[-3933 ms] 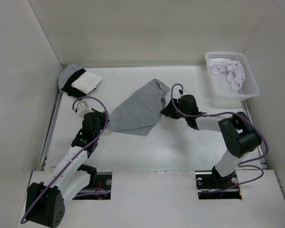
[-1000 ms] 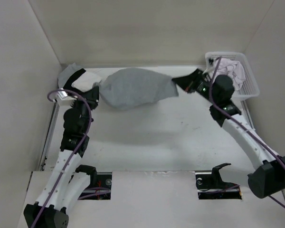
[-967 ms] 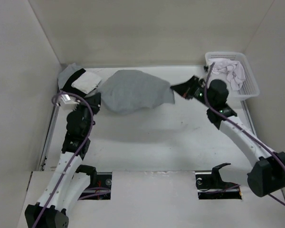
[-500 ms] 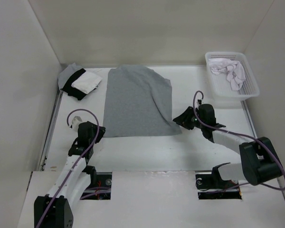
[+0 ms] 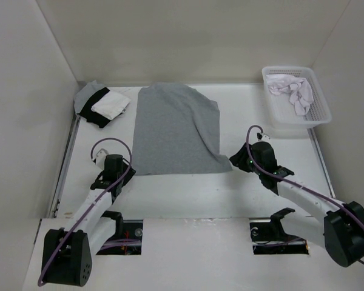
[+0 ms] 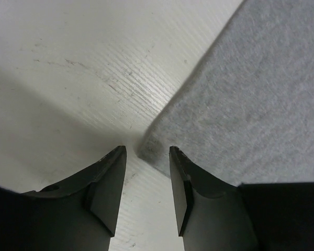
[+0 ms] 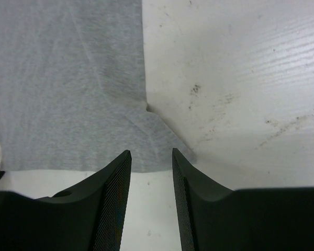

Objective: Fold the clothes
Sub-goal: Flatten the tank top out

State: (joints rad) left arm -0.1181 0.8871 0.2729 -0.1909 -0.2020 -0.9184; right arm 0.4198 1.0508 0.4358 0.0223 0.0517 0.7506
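The left gripper (image 6: 146, 151) is hovering with its jaws apart and empty just off the 7 o'clock corner of the grey tank top (image 5: 176, 130). The right gripper (image 7: 150, 154) is hanging likewise, spread and empty, at the 5 o'clock corner. The tank top is lying spread out on the surface (image 5: 255, 194), reaching toward 12 o'clock.

Tank top (image 5: 177, 130) went from mid-air stretch to flat; left gripper (image 6: 146, 151) and right gripper (image 7: 152, 152) released it, now just off its near corners.
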